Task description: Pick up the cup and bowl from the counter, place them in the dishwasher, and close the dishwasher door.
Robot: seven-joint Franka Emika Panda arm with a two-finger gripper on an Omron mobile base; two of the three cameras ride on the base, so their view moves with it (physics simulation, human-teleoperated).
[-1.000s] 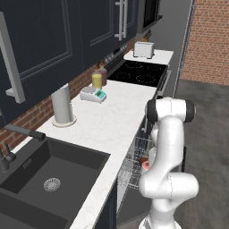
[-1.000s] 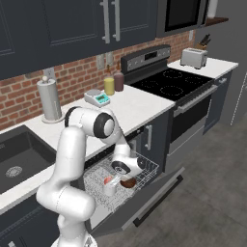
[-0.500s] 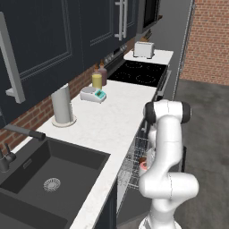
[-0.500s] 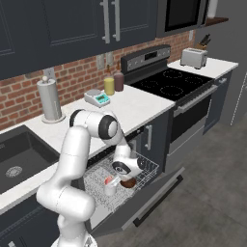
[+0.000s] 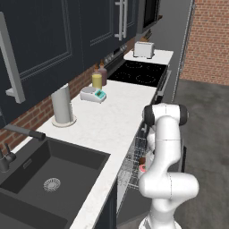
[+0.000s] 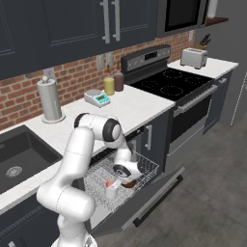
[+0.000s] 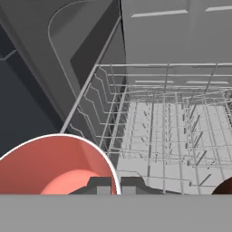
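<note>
My gripper [image 6: 117, 177] reaches down into the dishwasher's pulled-out wire rack [image 6: 147, 170]. Its fingertips [image 7: 102, 185] stand close together, shut on the rim of the cup [image 7: 54, 167], whose red-pink inside is very near in the hand view. The cup [image 6: 111, 186] is low in the rack and shows pink beside the arm in the left base view [image 5: 143, 168]. The dark-brown bowl [image 6: 128, 183] lies in the rack just right of the cup, and a sliver of the bowl [image 7: 225, 186] shows at the hand view's lower right. The dishwasher door [image 6: 144, 208] hangs open below the counter [image 6: 130, 107].
On the counter stand a grey roll [image 6: 49, 100], a small scale [image 6: 97, 98], a yellow jar [image 6: 109, 86] and a brown jar [image 6: 118, 82]. The sink [image 6: 17, 161] lies to the left, the black stove [image 6: 171, 84] and a toaster [image 6: 194, 58] to the right.
The hand has sunk slightly lower into the rack, with the cup. The bowl and the door have not moved.
</note>
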